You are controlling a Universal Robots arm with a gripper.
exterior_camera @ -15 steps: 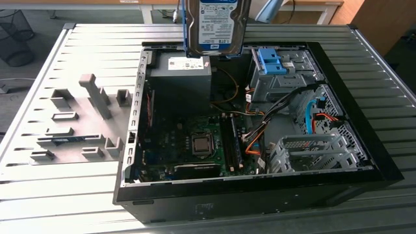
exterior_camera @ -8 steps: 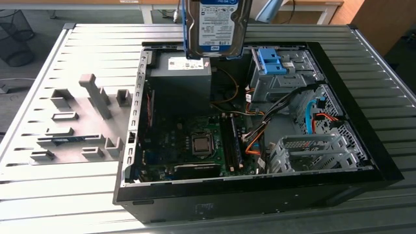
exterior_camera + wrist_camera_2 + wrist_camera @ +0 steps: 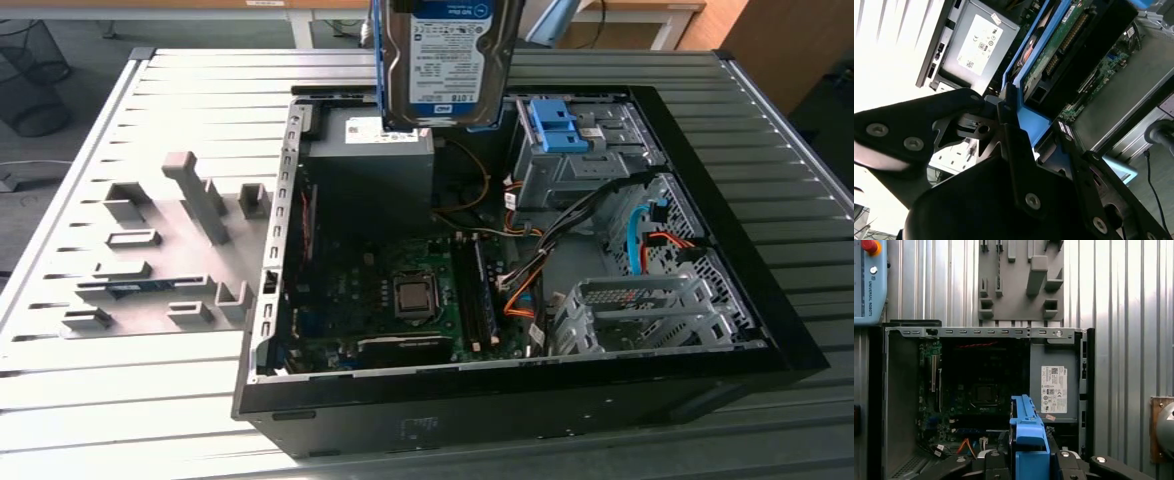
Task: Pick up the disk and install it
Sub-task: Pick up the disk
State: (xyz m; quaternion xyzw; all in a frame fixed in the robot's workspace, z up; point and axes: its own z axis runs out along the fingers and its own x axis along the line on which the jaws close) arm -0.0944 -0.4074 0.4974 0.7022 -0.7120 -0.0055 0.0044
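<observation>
One disk [image 3: 447,60], upright in the air above one open computer case [image 3: 534,405], over its power supply [image 3: 380,135], one claw [image 3: 1029,460] clenched on the disk's blue rails

This looks like a robotics lab or workshop. A ribbed metal counter [image 3: 120,400] carries an opened desktop computer case [image 3: 534,395] and a grey fixture plate [image 3: 147,270]. A control pendant with a red button [image 3: 869,285] sits near the case, and a wire waste bin [image 3: 34,75] and wooden desks [image 3: 641,12] stand behind.
</observation>
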